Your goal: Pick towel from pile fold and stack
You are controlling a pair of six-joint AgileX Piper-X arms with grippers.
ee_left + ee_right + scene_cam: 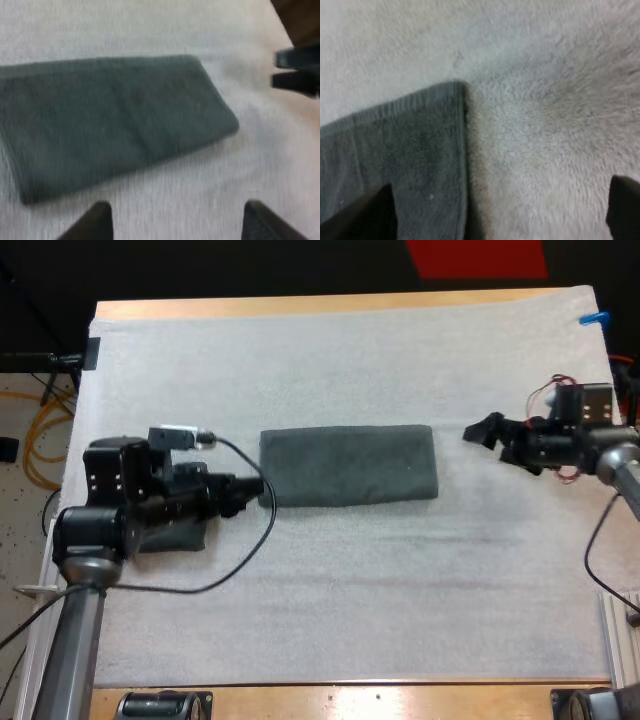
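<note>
A dark grey-green towel [348,466], folded into a flat rectangle, lies in the middle of the white mat [330,600]. My left gripper [260,490] sits at the towel's left end, open; in the left wrist view [180,222] its fingers [100,220] stand apart just short of the towel [110,120]. My right gripper [480,430] hovers a little off the towel's right end, also open. Its fingertips [375,210] spread over the towel's corner [405,160] and bare mat [545,100]. The other arm's gripper [295,70] shows past the towel's far end.
A second dark towel [178,537] lies partly hidden under my left arm at the mat's left side. The wooden table edge [330,306] runs along the far side. Open mat stretches in front of and behind the folded towel.
</note>
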